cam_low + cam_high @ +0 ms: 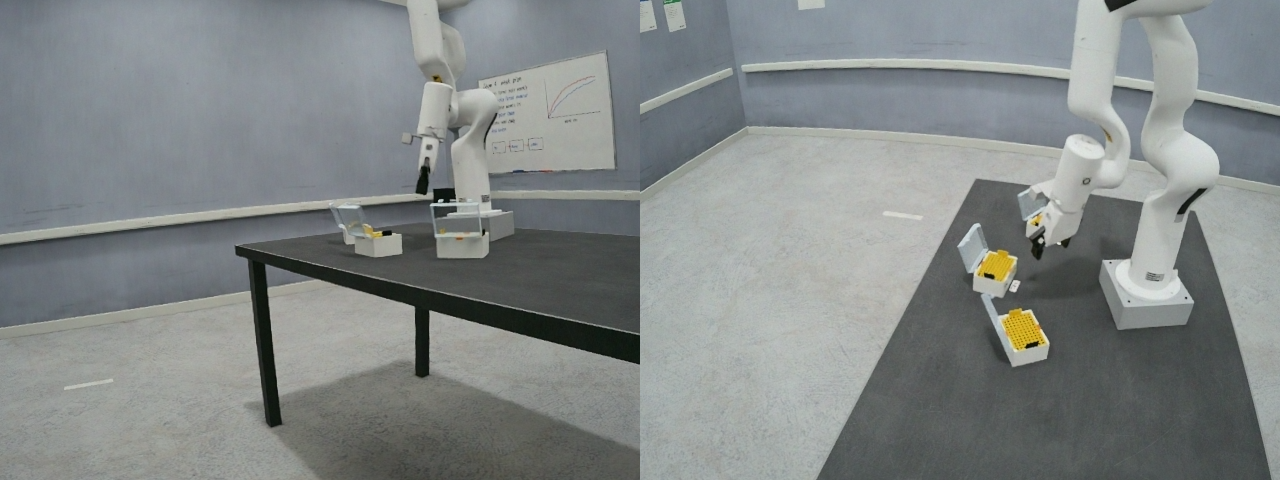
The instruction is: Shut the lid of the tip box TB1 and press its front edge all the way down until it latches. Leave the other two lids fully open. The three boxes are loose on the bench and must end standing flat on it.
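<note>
My end effector (pixel 1049 246), fingers apart and empty, hangs over the bench, nearer the top camera than the farthest tip box (pixel 1034 223); next, I push its raised lid (pixel 1030 201) down.

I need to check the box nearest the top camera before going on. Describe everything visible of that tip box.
The white rectangular tip box with a yellow tip rack stands flat on the dark grey bench top, nearest the camera of the three. Its pale, see-through hinged lid stands open, raised along the box's left side. The yellow rack shows a grid of small holes, a yellow tab at the far edge, a small orange mark on the right and a black patch near the front. Nothing touches it except the bench; the open hand hovers farther back.
</note>
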